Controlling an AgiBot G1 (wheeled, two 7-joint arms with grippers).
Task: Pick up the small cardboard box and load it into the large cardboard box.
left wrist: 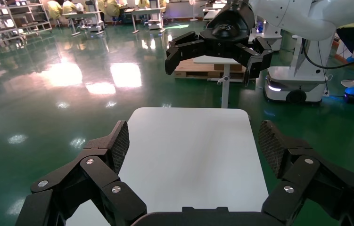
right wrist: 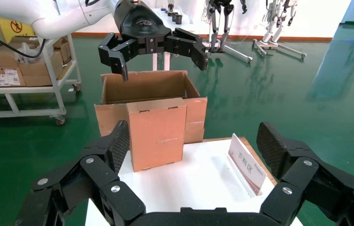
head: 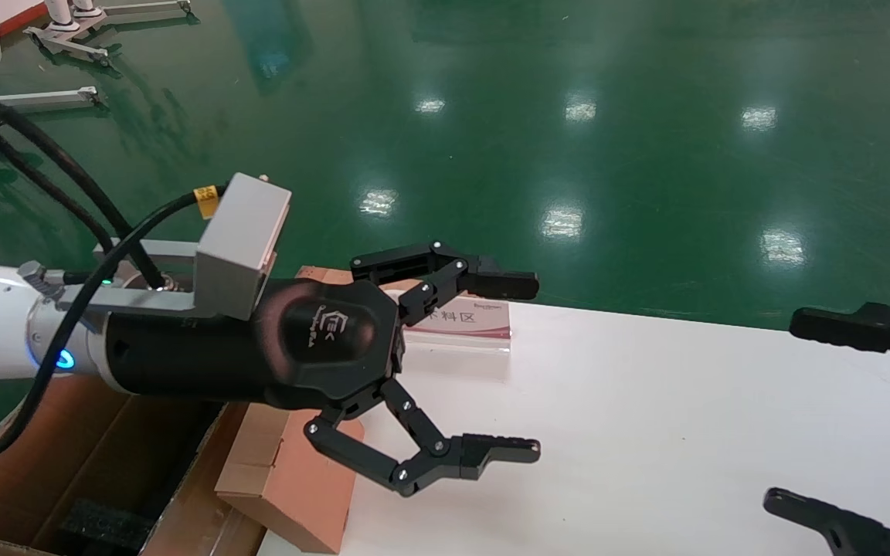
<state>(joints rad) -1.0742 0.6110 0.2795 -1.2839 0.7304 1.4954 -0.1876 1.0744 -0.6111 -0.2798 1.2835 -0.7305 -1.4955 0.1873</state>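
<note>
Both sets of jaws stand spread wide, gripping nothing. Left gripper [head: 491,371], black, with an embossed logo on its housing that cannot be read with certainty, hangs in the air over the left end of the white rectangular table [head: 646,432], above the small plain brown corrugated cardboard box [head: 290,479]. That small box stands upright at the table's left edge, touching the wall of the large open brown corrugated cardboard box [head: 66,463], which sits beside the table with black foam visible inside. Right gripper [head: 839,417] hovers over the table's right end, well apart from both boxes. Clear acrylic sign holder [head: 460,323] with a white-and-red card stands near the table's far edge; its Chinese characters end in "料区", the first hidden behind the left gripper's finger
</note>
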